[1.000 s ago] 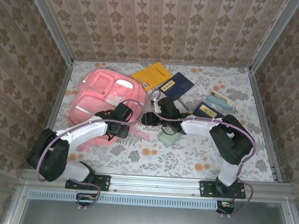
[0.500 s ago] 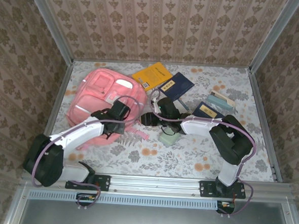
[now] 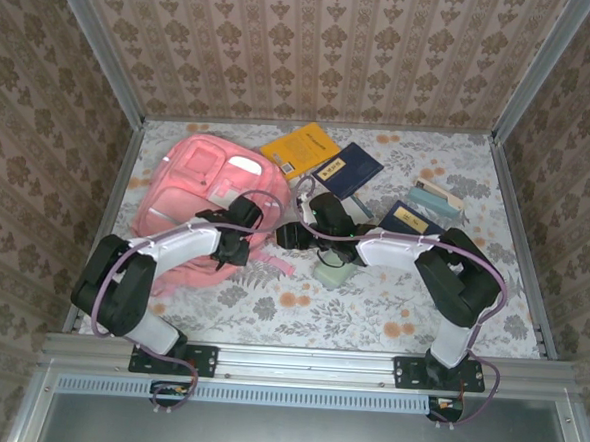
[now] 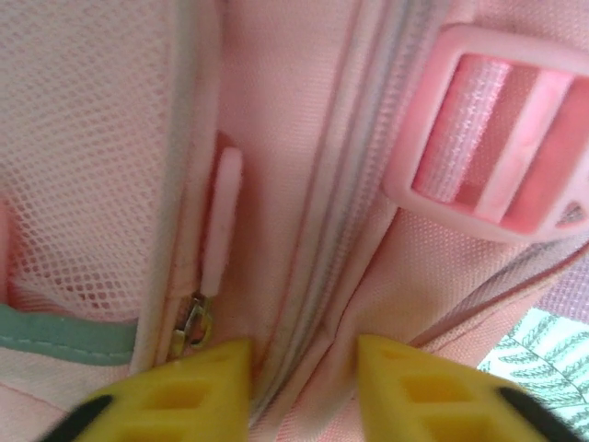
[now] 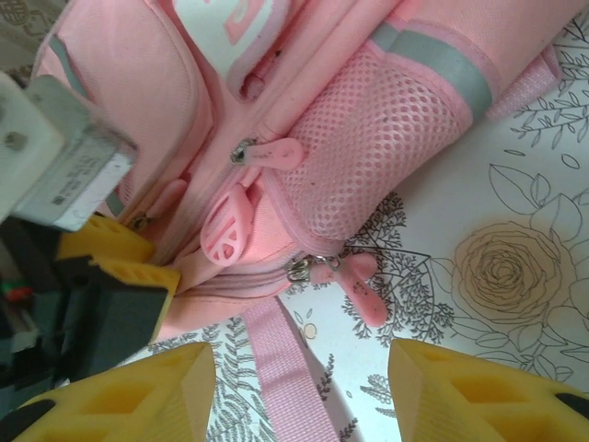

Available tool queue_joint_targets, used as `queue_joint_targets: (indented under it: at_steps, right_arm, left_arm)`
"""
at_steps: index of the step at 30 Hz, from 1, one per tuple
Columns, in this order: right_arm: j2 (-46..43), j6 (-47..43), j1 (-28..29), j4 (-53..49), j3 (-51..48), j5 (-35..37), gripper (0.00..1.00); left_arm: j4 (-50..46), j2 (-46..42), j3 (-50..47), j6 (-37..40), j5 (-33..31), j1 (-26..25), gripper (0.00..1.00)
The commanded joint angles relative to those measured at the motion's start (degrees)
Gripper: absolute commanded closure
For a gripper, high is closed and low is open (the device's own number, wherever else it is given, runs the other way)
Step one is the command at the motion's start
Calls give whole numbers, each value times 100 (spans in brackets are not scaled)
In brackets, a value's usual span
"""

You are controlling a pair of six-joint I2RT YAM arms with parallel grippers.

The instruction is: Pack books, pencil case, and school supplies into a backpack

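Observation:
The pink backpack (image 3: 191, 200) lies at the left of the table. My left gripper (image 3: 237, 244) presses on its near right edge; its yellow fingers (image 4: 198, 391) pinch a raised fold of pink fabric along a zipper seam (image 4: 322, 276), beside a metal slider (image 4: 190, 322). My right gripper (image 3: 282, 235) hovers open just right of the bag, with a pink strap (image 5: 276, 368) and a zipper pull (image 5: 359, 281) below its gap. The mint-green pencil case (image 3: 334, 272) lies under the right arm. A yellow book (image 3: 301, 148) and navy books (image 3: 346, 169) (image 3: 407, 220) lie behind. Small teal supplies (image 3: 437, 198) sit far right.
A pink buckle (image 4: 497, 138) and mesh pocket (image 4: 83, 138) lie close to the left fingers. The left gripper's yellow fingers (image 5: 120, 262) also appear in the right wrist view, a short way from the right fingers. Patterned walls enclose the table; the floral cloth (image 3: 370, 311) at front is bare.
The left gripper slid down and slightly right along the backpack's near edge and its fingers narrowed onto the fabric. The right arm has barely moved.

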Motion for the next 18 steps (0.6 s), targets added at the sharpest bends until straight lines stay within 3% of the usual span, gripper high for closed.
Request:
queue_joint_targets:
  at_steps: [1,2,7,18]
  right_arm:
    - [-236,-93,105,317,-144,29,48]
    - [-252,-125,132,389,-180,56,48]
    - [-161,-355,206,418,-97,110,51]
    - [397,-736,264,518,384,-275,61]
  left_arm:
    - [-160,111,34,-83,-83,-66,95]
    - [-197,15,51,-94,-184,-104,100]
    - [-419,-590,173,24,-564,-247,100]
    - [-847,-1518,324,17,-423,-241,100]
